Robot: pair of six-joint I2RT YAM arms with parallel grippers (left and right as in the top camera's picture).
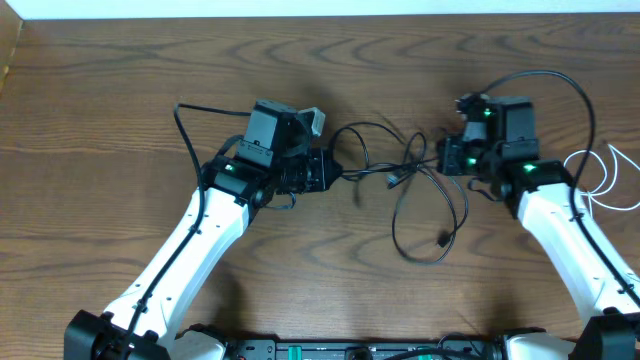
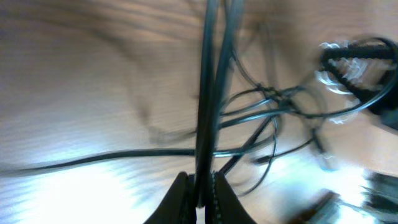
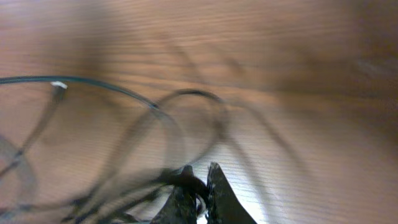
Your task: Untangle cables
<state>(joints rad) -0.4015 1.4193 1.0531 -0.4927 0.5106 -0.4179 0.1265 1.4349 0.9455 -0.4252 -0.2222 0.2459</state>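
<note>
1. The black cables (image 1: 405, 195) hung tangled above the desk (image 1: 120, 80) between both arms.
2. The left gripper (image 2: 200, 186) was pinched on cable strands.
3. The right gripper (image 3: 198, 190) was pressed together on a cable (view blurred).
4. A white cable (image 1: 605, 180) lay at the right edge.

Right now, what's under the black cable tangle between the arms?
Bare wood table shows through the loops of the black cables. Both ends are covered: the left end effector and right end effector are each shut on strands.
</note>
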